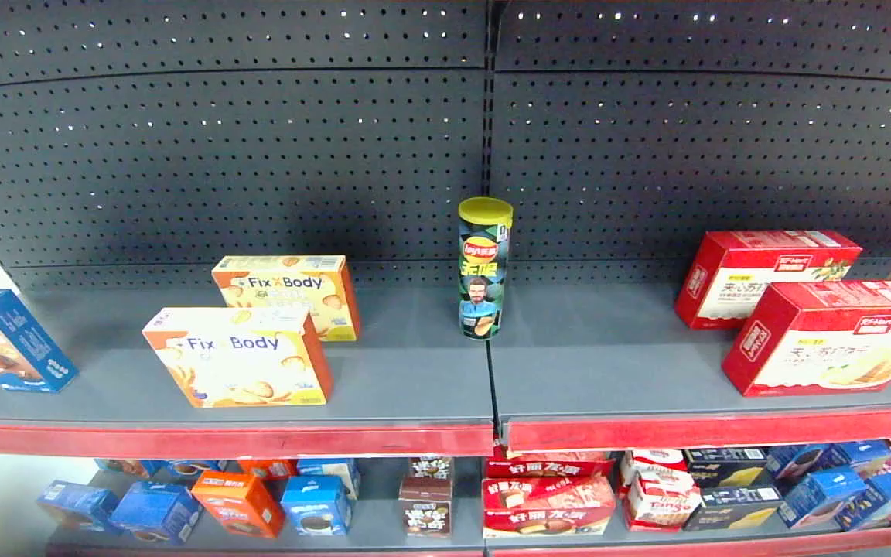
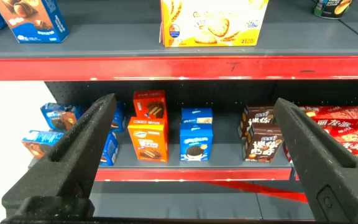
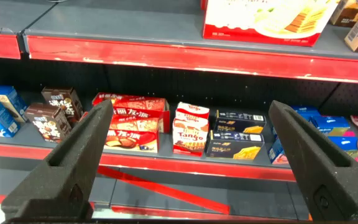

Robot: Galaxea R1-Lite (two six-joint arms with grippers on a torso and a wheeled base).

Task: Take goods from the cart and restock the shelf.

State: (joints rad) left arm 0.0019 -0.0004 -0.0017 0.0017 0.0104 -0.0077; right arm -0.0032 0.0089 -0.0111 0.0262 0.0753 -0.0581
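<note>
standing yellow-lidded printed can (image 1: 484, 271) on shelf (image 1: 414, 371)

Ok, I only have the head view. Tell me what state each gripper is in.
Observer: The left gripper is open and holds nothing.
Operator: Now the other one.
Observer: The right gripper is open and empty too.
Operator: Say what each one faces.
Observer: The left one faces the orange boxes on the lower shelf; the right one faces the red boxes further along it.
</note>
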